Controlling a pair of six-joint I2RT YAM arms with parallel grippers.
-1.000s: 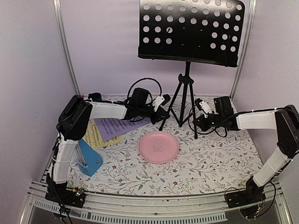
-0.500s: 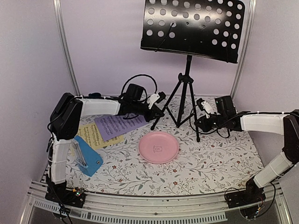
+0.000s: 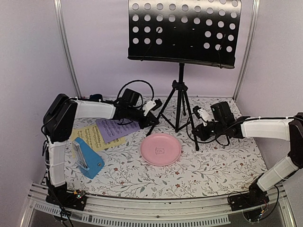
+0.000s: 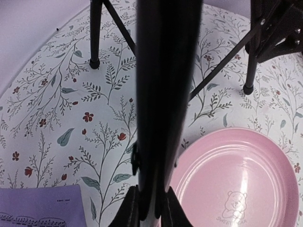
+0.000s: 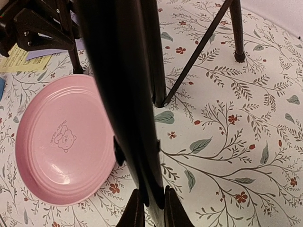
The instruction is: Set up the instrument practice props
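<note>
our left gripper [image 3: 155,111] and right gripper [image 3: 195,120] each pinch a leg of the music stand [image 3: 182,30]; it has slid left since a second ago and stands upright at the bench's [image 3: 213,165] back, nearly placed.

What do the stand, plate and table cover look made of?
stand: matte black, likely painted sheet metal; rows of punched round holes, thin tube legs.
plate: glossy pink, plastic or glazed ceramic; soft highlights, moulded bear mark.
cover: flat floral print, paper or vinyl, can't tell which.
</note>
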